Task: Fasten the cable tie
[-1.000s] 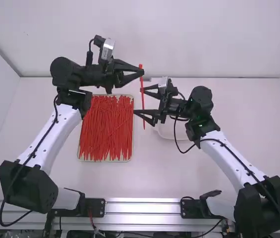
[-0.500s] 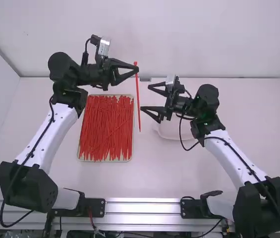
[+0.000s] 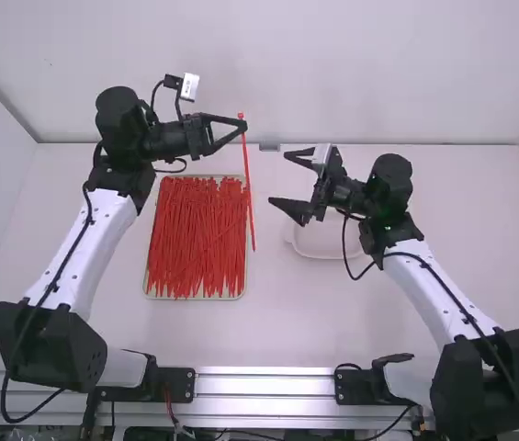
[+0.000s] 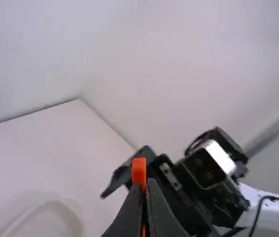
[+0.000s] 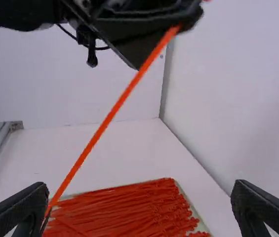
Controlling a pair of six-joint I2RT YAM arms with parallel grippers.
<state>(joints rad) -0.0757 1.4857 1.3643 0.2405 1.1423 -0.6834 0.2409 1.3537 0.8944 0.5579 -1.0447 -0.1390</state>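
Note:
My left gripper (image 3: 237, 128) is raised above the far end of the tray and is shut on a red cable tie (image 3: 248, 184), gripped just below its head. The tie hangs down straight, its tail ending over the tray's right edge. In the left wrist view the tie's orange-red head (image 4: 139, 170) sticks up between my closed fingers. In the right wrist view the same cable tie (image 5: 114, 111) runs diagonally across. My right gripper (image 3: 298, 180) is open and empty, a short way right of the tie, not touching it.
A tray (image 3: 246, 276) holds many red cable ties (image 3: 195, 237) in a flat pile. A white bowl (image 3: 319, 241) sits on the table under the right arm's wrist. Bare white table lies in front and to the right.
My left gripper has swung left and slightly down with the cable tie. My right gripper has drawn back to the right, widening the gap to the tie.

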